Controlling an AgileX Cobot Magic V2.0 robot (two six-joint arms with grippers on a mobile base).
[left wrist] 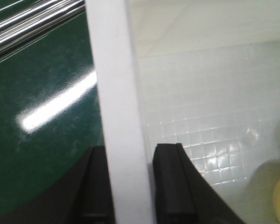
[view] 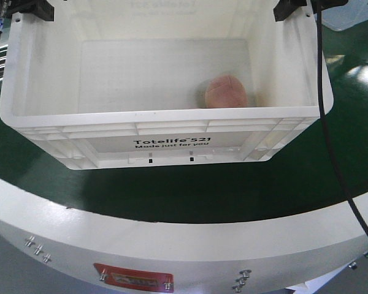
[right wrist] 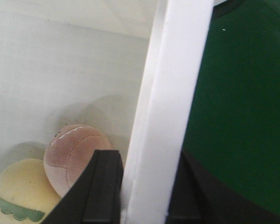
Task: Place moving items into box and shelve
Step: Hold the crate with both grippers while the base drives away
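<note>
The smooth white plastic box (view: pixel 172 144) is being gripped at its thin side walls by the left end effector (left wrist: pixel 130 156) and the right end effector (right wrist: pixel 147 161); a round stitched pinkish ball (right wrist: pixel 72 154) is being kept inside it

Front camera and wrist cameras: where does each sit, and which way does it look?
Front view: high before the white box, looking forward and down into it; left hand and right hand show at the top corners.
Left wrist view: behind the left hand, looking along the box's left wall; its fingers clamp it.
Right wrist view: likewise, at the right wall.
Shared: front and right wrist views show the pink ball.
</note>
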